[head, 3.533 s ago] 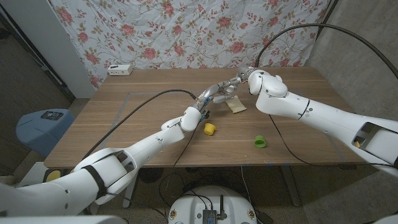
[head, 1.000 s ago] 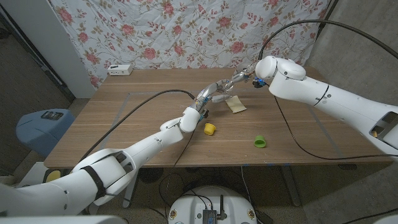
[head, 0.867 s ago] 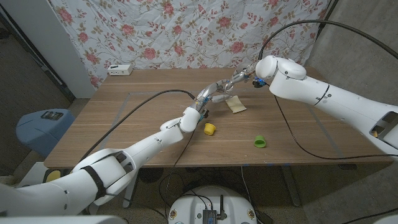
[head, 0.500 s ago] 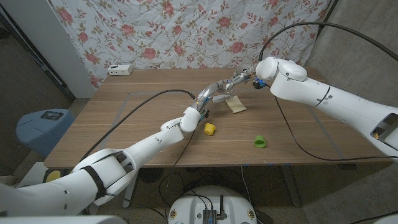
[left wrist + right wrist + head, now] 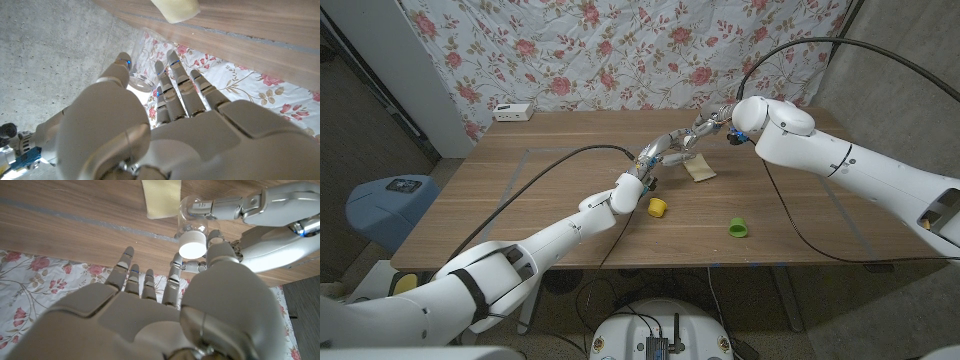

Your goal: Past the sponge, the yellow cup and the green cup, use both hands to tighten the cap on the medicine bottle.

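Your left hand (image 5: pixel 665 147) grips medicine bottle (image 5: pixel 194 221) by clear body, just left of sponge (image 5: pixel 699 170). Yellow cup (image 5: pixel 658 207) near-left of sponge, green cup (image 5: pixel 738 228) near-right. Your right hand (image 5: pixel 712 122) above sponge, thumb and a finger open around white cap (image 5: pixel 192 246), other fingers spread.

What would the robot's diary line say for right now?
left hand: holds medicine bottle | right hand: fingers at white cap | sponge: beside them

Right hand (image 5: pixel 712 124) now turned farther about the cap (image 5: pixel 192 245).
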### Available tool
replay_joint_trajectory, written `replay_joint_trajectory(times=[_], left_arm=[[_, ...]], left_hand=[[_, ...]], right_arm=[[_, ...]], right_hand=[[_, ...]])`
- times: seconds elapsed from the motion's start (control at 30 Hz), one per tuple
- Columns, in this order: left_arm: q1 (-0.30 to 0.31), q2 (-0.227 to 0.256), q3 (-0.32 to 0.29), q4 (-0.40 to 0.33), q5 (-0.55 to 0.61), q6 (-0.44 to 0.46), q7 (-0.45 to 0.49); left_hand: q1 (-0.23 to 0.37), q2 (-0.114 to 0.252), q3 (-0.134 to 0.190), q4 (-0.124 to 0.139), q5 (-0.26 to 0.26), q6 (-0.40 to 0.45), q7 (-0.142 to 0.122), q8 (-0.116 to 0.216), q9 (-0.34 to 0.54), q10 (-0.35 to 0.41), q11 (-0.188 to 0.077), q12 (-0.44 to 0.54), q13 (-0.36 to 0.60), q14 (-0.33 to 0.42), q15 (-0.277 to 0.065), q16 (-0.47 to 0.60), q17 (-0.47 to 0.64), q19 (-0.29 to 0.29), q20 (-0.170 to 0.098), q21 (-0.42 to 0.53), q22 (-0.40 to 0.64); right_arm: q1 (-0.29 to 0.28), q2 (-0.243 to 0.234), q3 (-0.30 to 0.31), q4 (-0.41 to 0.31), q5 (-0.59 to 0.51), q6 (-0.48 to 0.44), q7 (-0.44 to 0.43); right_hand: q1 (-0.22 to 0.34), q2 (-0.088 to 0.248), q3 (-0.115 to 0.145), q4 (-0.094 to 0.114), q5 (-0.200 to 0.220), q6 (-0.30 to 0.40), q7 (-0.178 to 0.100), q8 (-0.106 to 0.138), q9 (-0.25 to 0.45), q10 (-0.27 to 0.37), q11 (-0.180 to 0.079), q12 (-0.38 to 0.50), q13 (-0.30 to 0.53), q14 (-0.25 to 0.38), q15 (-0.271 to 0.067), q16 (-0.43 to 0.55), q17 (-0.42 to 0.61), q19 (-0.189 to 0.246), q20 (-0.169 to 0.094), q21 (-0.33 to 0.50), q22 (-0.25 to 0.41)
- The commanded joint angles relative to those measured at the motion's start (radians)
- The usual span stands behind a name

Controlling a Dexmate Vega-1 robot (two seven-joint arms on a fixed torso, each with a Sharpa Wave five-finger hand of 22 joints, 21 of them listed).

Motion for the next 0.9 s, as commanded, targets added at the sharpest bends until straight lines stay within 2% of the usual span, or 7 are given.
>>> replay_joint_trajectory(times=[0.03, 0.9], left_arm=[[0.008, 0.005, -0.003, -0.011, 0.001, 0.003, 0.000], [0.013, 0.007, -0.006, -0.024, 0.001, 0.018, -0.006]], left_hand=[[0.005, 0.008, 0.000, 0.002, 0.009, 0.007, 0.004, 0.000, 0.003, 0.049, -0.039, 0.005, 0.004, -0.002, -0.083, 0.003, 0.001, 0.000, -0.046, 0.000, 0.003], [0.007, 0.009, 0.000, 0.001, 0.009, 0.012, 0.000, 0.001, 0.003, 0.049, -0.040, 0.005, 0.004, -0.002, -0.084, 0.003, 0.001, 0.000, -0.047, 0.000, 0.002]], right_arm=[[-0.018, 0.006, 0.007, -0.005, -0.016, -0.004, -0.024], [-0.043, 0.016, 0.022, -0.001, -0.016, -0.004, -0.059]], right_hand=[[0.018, 0.001, 0.012, 0.003, -0.001, 0.039, -0.007, 0.014, 0.003, 0.018, -0.001, 0.012, 0.005, 0.015, 0.002, 0.008, 0.001, 0.013, -0.004, 0.004, 0.001], [0.038, 0.008, 0.017, 0.011, -0.005, 0.135, -0.024, 0.042, 0.003, 0.067, -0.017, 0.022, 0.004, 0.047, -0.007, 0.014, 0.000, 0.029, -0.013, 0.006, 0.002]])
